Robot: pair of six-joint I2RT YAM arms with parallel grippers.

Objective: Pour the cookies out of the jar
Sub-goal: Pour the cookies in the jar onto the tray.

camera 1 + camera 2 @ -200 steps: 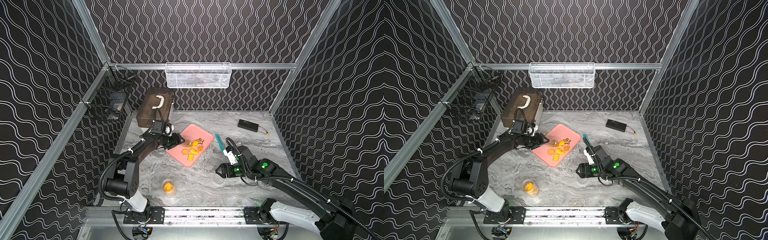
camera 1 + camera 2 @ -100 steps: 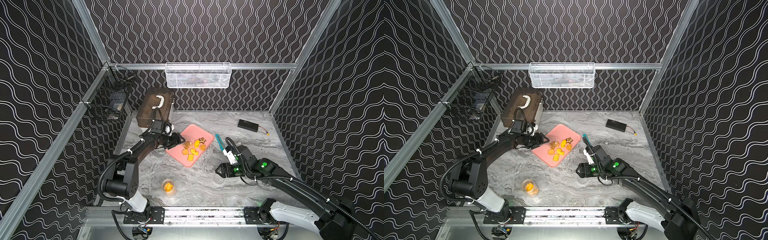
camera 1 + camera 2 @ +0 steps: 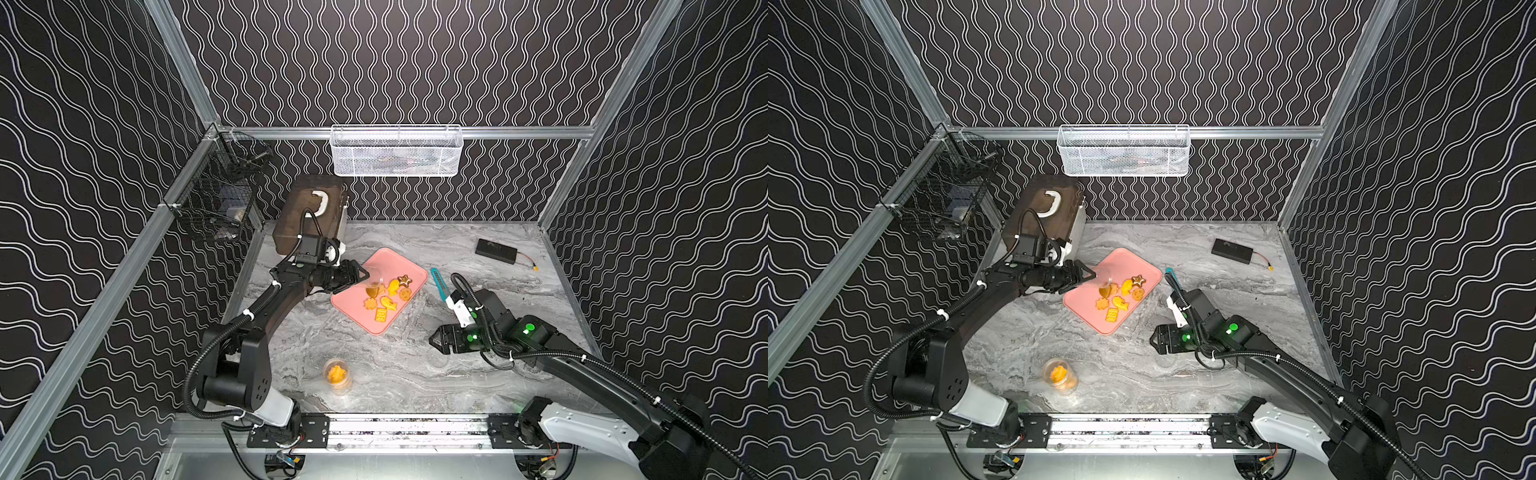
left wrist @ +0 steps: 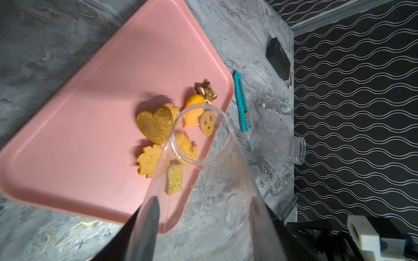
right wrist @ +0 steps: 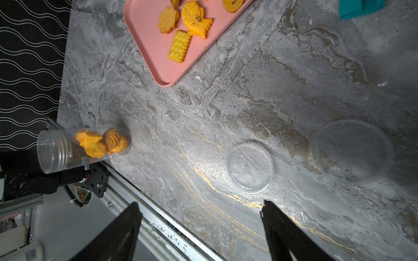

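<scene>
The left gripper (image 3: 359, 275) is clamped on a clear, cylindrical plastic jar (image 4: 203, 185), its dark fingers (image 4: 149, 217) pressing either side of the wall near the base. The jar is tilted mouth-down over a flat pink rectangular tray (image 3: 386, 259) on the grey marbled tabletop (image 3: 415, 374), entering from the tray's side nearest the left arm. The cookies (image 3: 386, 297) lie loose on the tray in a cluster just under and beyond the jar's mouth, toward the tray's far corner. At least 7 show in the left wrist view, among them a brown heart (image 4: 155, 127), an iced brown star (image 4: 207, 92), an orange flower (image 4: 150, 161) and a yellow rectangle (image 4: 174, 179). The right gripper (image 5: 200, 202) hovers low over the tabletop, off the tray's corner nearest the right arm, its jaws spread wide with nothing between them. A clear round lid lies flat and an empty clear jar stands upright on the tabletop just past it. A teal utility knife (image 3: 438, 284) lies just beside the tray's edge on the right arm's side. A third clear plastic jar (image 3: 337, 376), orange-filled, stands well apart from the tray, toward the front rail.
</scene>
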